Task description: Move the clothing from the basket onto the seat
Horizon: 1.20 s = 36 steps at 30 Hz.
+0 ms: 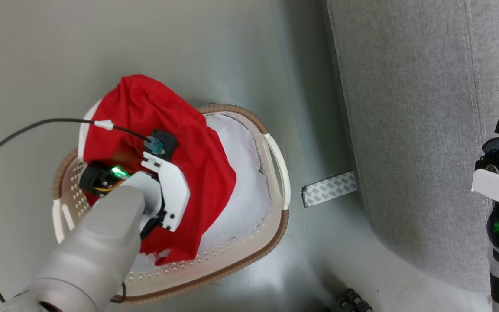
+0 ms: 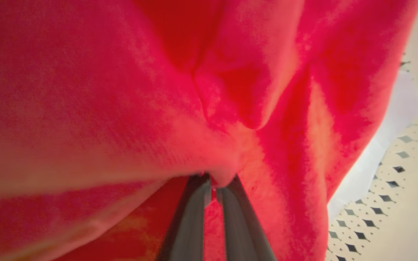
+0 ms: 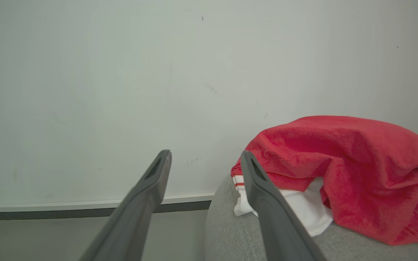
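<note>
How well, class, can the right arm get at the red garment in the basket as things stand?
Probably not: the right tool hangs open by the seat, away from the basket, where the left tool is shut on that red garment and the left arm covers it.

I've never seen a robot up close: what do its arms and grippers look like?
The left arm is a smooth pale-grey tube ending in a white angular wrist casing with a green light; a thin black cable loops from it. The left gripper and right gripper each have two long, slim dark-grey fingers.
</note>
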Available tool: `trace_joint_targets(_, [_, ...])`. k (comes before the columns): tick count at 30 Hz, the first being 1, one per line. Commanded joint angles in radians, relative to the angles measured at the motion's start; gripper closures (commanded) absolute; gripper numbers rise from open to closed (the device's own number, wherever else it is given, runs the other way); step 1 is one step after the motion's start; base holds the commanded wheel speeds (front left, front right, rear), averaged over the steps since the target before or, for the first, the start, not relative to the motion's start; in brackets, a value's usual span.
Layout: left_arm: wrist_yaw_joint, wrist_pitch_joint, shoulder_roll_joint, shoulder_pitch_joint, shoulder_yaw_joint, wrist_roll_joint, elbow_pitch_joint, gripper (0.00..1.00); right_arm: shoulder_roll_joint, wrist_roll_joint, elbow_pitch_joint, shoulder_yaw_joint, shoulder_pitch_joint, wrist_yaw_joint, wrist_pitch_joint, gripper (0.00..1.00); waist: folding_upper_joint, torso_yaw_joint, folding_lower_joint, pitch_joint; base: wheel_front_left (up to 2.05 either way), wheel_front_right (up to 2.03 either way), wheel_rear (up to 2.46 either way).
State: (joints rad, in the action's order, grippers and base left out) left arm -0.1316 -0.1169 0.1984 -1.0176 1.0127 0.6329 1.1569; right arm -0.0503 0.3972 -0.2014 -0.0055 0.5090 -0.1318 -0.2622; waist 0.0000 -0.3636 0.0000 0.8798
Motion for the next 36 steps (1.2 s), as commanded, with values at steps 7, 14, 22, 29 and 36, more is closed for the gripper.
trace_joint_targets(7, [0.002,0.042,-0.014,0.024,0.03,0.051,-0.022,1.0,0.001,-0.019,0.01,-0.002,0.01,0.002,-0.002,0.0,0.0,0.027,0.0,-0.055,0.0,0.0,0.0])
trace_joint_targets(14, [0.002,0.151,-0.033,0.086,0.053,0.11,-0.073,1.0,0.001,-0.055,0.04,-0.015,-0.025,0.002,-0.002,0.0,0.0,0.075,0.0,-0.182,0.0,0.0,0.0])
trace_joint_targets(22, [0.002,0.297,-0.036,0.173,0.107,0.185,-0.176,1.0,0.0,-0.087,0.104,-0.017,-0.109,0.002,-0.002,0.0,0.0,0.151,0.0,-0.377,0.0,0.0,0.0])
trace_joint_targets(29, [0.001,0.368,-0.025,0.22,0.116,0.241,-0.277,1.0,0.0,-0.108,0.153,-0.005,-0.188,0.002,-0.002,0.0,0.0,0.201,0.0,-0.545,0.0,0.0,0.0])
trace_joint_targets(36, [0.001,0.381,0.027,0.259,0.02,0.234,-0.489,1.0,0.0,-0.091,0.193,0.009,-0.261,0.002,-0.002,0.0,0.0,0.24,0.0,-0.675,0.0,0.0,0.0])
